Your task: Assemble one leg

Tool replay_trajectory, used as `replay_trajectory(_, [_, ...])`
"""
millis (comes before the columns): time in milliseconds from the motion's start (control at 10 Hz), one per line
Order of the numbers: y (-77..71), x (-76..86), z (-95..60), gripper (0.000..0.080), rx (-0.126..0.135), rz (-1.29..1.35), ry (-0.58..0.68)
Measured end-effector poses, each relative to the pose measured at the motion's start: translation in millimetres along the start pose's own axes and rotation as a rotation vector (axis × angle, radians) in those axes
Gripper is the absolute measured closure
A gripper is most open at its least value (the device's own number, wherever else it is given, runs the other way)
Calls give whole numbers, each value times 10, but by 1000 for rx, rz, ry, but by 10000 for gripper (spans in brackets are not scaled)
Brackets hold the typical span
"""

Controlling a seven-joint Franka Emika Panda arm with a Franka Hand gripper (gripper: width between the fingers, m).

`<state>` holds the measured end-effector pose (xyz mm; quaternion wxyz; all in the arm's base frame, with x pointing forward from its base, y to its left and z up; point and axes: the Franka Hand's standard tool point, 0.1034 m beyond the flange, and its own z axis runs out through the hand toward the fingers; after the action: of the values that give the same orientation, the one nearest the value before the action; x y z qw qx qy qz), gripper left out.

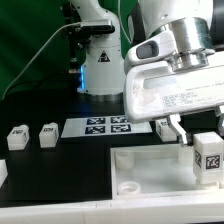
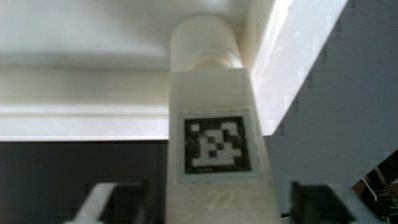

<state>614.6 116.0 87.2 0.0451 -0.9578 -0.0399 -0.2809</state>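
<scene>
My gripper (image 1: 204,146) is open around a leg (image 1: 207,158), a white block-shaped peg whose black-and-white tag faces the camera. The leg stands upright on the right part of the white tabletop (image 1: 140,172). In the wrist view the leg (image 2: 214,100) runs up between the two fingers (image 2: 118,203), tag visible, its rounded far end against the tabletop (image 2: 80,100). My gripper (image 2: 217,208) is open around its near end.
Two more legs (image 1: 17,137) (image 1: 48,134) stand at the exterior view's left on the black table. The marker board (image 1: 105,127) lies behind the tabletop. Another white part (image 1: 165,127) shows partly behind the gripper. A robot base and cables stand at the back.
</scene>
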Motion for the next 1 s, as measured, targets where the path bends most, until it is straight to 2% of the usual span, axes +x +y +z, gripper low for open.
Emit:
replay_trajectory(100, [1, 0, 0, 263, 0, 0, 0])
replay_trajectory(200, [1, 0, 0, 263, 0, -1, 0])
replay_trajectory(300, [1, 0, 0, 173, 0, -1, 0])
replay_trajectory(1000, [1, 0, 0, 150, 0, -2, 0])
